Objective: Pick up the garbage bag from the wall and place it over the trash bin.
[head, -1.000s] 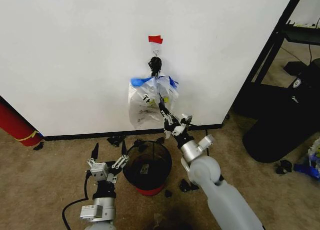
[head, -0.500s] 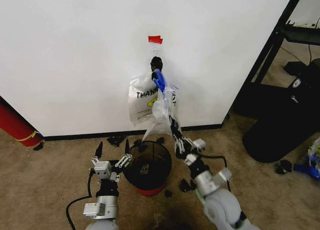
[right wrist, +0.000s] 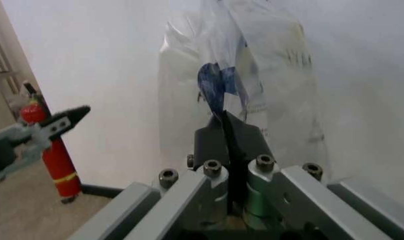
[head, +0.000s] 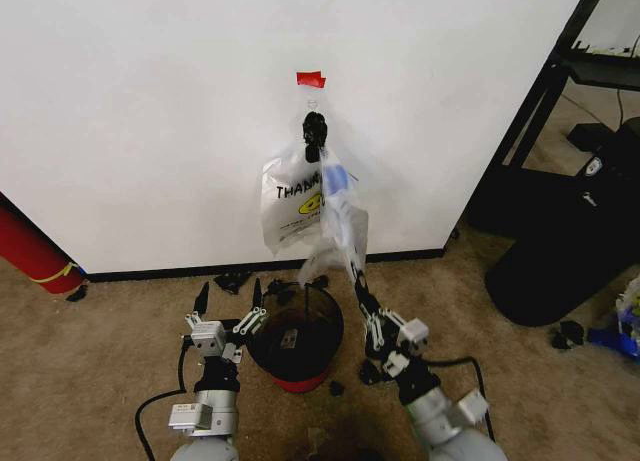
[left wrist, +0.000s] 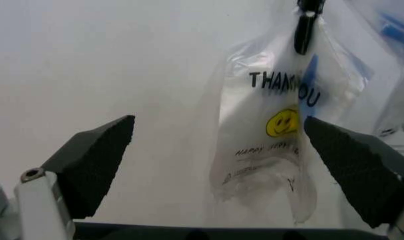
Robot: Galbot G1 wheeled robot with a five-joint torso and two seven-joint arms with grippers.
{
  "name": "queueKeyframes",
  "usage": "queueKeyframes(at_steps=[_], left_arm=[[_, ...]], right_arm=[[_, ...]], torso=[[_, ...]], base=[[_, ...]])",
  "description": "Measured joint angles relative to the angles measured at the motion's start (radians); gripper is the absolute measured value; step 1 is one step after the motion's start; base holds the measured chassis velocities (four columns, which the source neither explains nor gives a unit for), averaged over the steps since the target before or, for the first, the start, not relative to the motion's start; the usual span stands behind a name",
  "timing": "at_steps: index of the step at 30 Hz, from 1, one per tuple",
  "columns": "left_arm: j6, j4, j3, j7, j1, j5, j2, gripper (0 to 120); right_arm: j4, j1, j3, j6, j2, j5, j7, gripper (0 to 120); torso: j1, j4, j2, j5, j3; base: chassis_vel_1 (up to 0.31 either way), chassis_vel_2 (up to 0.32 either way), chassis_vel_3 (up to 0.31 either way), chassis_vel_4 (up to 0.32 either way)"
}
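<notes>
The thin translucent garbage bag (head: 338, 206) with a blue patch stretches from the black clip (head: 315, 131) on the white wall (head: 150, 111) down to my right gripper (head: 356, 277), which is shut on its lower end. In the right wrist view the shut gripper (right wrist: 227, 131) pinches the plastic of the garbage bag (right wrist: 255, 65). The black wire-mesh trash bin (head: 322, 333) with a red base stands on the carpet below, between my arms. My left gripper (head: 228, 303) is open beside the bin's left rim, holding nothing, and is open in the left wrist view (left wrist: 218, 125) too.
A whiter bag (head: 290, 206) printed "THANK YOU" with a smiley still hangs from the clip under the red tape (head: 311, 79). A big red cylinder (head: 30, 249) leans at the left. Black furniture (head: 565, 236) stands at the right. Black scraps (head: 232, 279) lie along the baseboard.
My right gripper has drawn back and down from the wall, pulling the thin bag out with it and uncovering the whiter bag behind. The left gripper edged slightly toward the bin.
</notes>
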Motion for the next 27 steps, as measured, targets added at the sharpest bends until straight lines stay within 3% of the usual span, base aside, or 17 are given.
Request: queueKeyframes(at_steps=[17, 27], left_arm=[[-0.005, -0.009, -0.008, 0.001, 0.009, -0.006, 0.005, 100], [-0.005, -0.007, -0.001, 0.001, 0.006, -0.006, 0.002, 100]], right_arm=[[0.019, -0.181, 0.016, 0.173, 0.017, -0.129, 0.026, 0], [0.043, -0.287, 0.103, 0.293, 0.02, -0.17, 0.075, 0]], torso=[[0.0, 0.0002, 0.0, 0.0, 0.0], [0.0, 0.0001, 0.0, 0.0001, 0.0]], base=[[0.0, 0.0, 0.0, 0.0], [0.0, 0.0, 0.0, 0.0]])
